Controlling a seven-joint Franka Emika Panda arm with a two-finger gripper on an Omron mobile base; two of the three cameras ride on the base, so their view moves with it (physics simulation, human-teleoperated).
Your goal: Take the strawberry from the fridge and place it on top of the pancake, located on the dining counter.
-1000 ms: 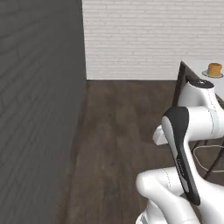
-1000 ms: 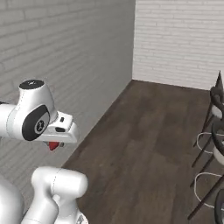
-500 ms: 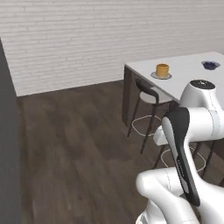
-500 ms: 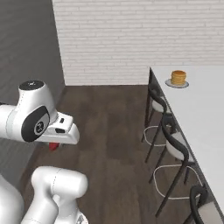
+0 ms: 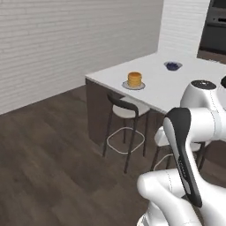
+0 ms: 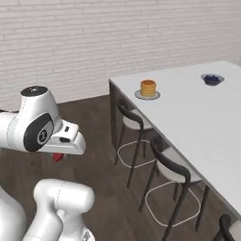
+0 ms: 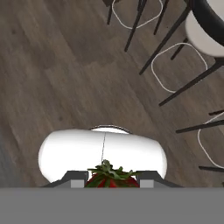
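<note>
**Berry in the pincer, stools between it and the plate**

The pincer (image 7: 109, 183) is clamped on the strawberry (image 7: 109, 178): in the hand view the red berry with its green leafy cap sits pinched between the two dark tips, over dark wood floor. In the right base view a bit of red shows under the hand (image 6: 57, 156).

The pancake (image 6: 148, 87) stack on its grey plate (image 6: 139, 95) lies well ahead of the pincer and higher, near the corner of the dining counter (image 6: 197, 117). A bowl of blueberries (image 6: 212, 79) stands farther off on the same top.

Likely troubles, as I judge them:

- The berry is tiny; a jolt while the base drives or the arm swings up could make it slip out.
- Dark-framed stools (image 6: 136, 127) stand along the counter's side nearest the pincer; a low approach could catch a backrest.
- The stack's top is small and rounded. A release from too high or off centre could let the berry roll onto the plate or counter.
</note>
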